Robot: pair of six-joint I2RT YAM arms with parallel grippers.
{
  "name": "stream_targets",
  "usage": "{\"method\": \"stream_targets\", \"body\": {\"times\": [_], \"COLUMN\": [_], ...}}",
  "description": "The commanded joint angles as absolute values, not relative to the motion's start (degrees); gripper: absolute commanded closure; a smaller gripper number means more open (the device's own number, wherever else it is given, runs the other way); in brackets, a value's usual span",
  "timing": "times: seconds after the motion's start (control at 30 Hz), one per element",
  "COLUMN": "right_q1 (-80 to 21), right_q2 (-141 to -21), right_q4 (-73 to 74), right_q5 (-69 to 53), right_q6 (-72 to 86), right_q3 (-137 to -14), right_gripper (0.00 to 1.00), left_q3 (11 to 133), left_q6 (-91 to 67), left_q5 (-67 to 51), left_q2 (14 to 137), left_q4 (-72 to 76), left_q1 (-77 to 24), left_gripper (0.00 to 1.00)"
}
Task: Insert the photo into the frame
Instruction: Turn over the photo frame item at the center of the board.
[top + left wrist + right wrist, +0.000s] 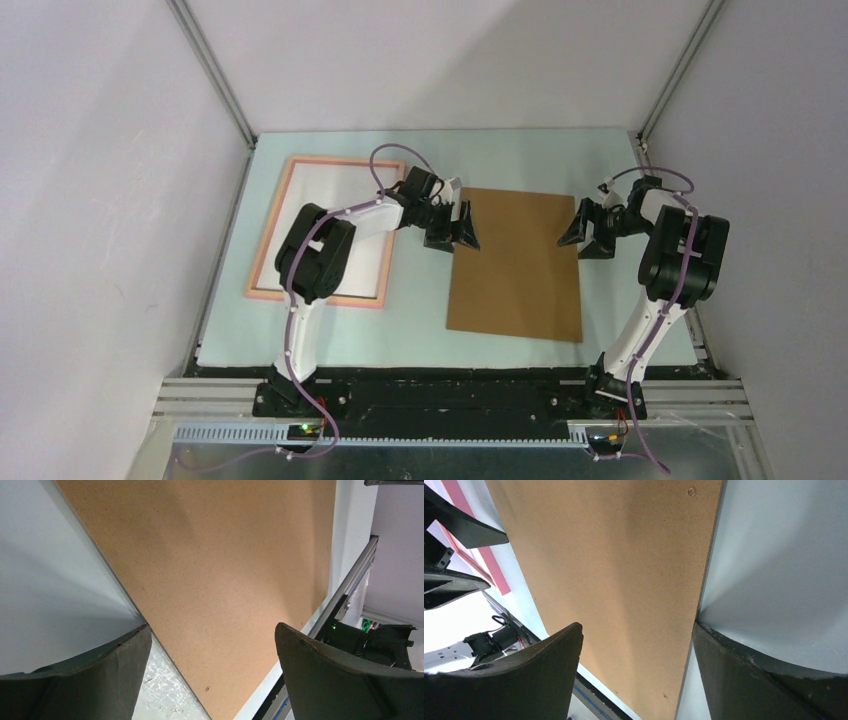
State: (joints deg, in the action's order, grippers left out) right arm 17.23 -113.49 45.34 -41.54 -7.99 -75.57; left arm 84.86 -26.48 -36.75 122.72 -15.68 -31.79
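The salmon-pink frame (pixel 266 232) lies flat at the left of the table, its inside showing plain white; a strip of it shows in the right wrist view (pixel 474 545). The photo's picture shows in no view. A plain brown backing board (pixel 518 265) lies flat in the middle. My left gripper (pixel 455 238) is open and empty at the board's left edge, which runs between its fingers (pixel 214 626) over the board (pixel 210 555). My right gripper (pixel 588 235) is open and empty at the board's right edge (pixel 638 625), over the board (pixel 609 555).
The pale blue mat (pixel 620 170) covers the table, with white walls and metal rails on three sides. The left arm reaches across the frame's right side. The left gripper's fingers (pixel 459 530) show in the right wrist view.
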Motion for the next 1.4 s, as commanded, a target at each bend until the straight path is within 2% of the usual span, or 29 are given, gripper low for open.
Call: {"method": "stream_targets", "body": {"times": [0.0,0.3,0.6,0.7,0.83,1.07,1.37], "right_q1": [16.1,13.3,10.0,8.2,6.2,1.7,-2.7], "right_q2": [-111.8,-100.4,-91.8,-91.8,-92.6,-94.1,-95.2], "right_q4": [47.7,51.7,57.2,65.1,68.6,67.5,58.7], "right_q5": [-53.0,-65.0,-71.9,-73.6,-75.1,-76.4,-77.7], "right_q6": [-9.4,-9.6,-14.0,-20.5,-23.5,-21.4,-13.6], "right_q3": [-75.2,-77.2,-79.6,-83.5,-87.0,-90.7,-95.1], "right_gripper": [0.18,0.22,0.24,0.24,0.24,0.23,0.20], "left_q3": [84.3,83.8,82.3,81.8,81.3,80.9,79.9], "left_q6": [-27.1,-23.8,-19.0,-17.0,-16.1,-16.3,-15.7], "left_q5": [-37.0,-34.9,-36.3,-37.0,-37.6,-39.5,-41.9], "left_q2": [124.8,122.7,121.0,120.6,120.3,119.3,118.5], "left_q4": [-17.3,-17.3,-17.6,-17.6,-17.6,-17.6,-17.6], "left_q1": [-33.4,-33.3,-31.9,-31.1,-30.8,-30.8,-30.7], "left_gripper": [0.00,0.00,0.00,0.00,0.00,0.00,0.00]}}
